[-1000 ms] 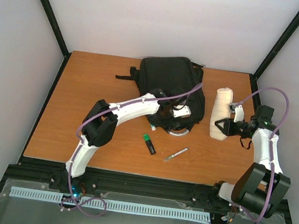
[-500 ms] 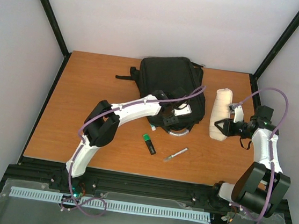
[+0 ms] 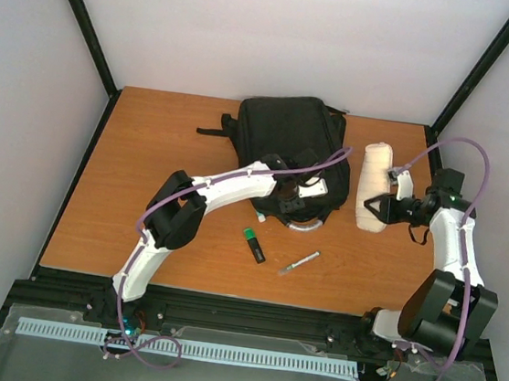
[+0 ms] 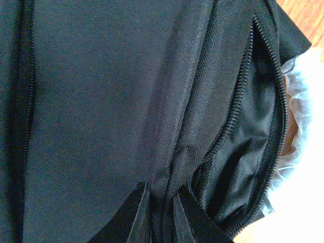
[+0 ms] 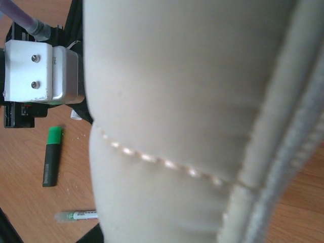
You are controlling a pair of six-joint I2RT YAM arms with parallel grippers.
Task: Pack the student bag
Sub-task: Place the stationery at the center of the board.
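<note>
The student bag (image 3: 286, 144), a large black backpack, lies at the back middle of the table. Its pale grey loop handle (image 3: 305, 222) faces the near side. My left gripper (image 3: 283, 202) is at the bag's near edge. In the left wrist view the left gripper (image 4: 159, 196) is shut on a fold of the bag's black fabric (image 4: 101, 101), just left of the open zip (image 4: 242, 104). My right gripper (image 3: 382, 208) is shut on a white padded pouch (image 3: 372, 187), held to the right of the bag. The pouch (image 5: 182, 101) fills the right wrist view and hides the fingers.
A green-capped black highlighter (image 3: 254, 245) and a slim pen (image 3: 299, 263) lie on the wooden table (image 3: 125, 194) in front of the bag; the highlighter (image 5: 51, 163) and the pen (image 5: 78, 216) also show beside the pouch. Black frame posts stand at the table's back corners.
My left gripper's jaws have closed on the bag's fabric. My right gripper has carried the pouch slightly up and left, toward the bag.
</note>
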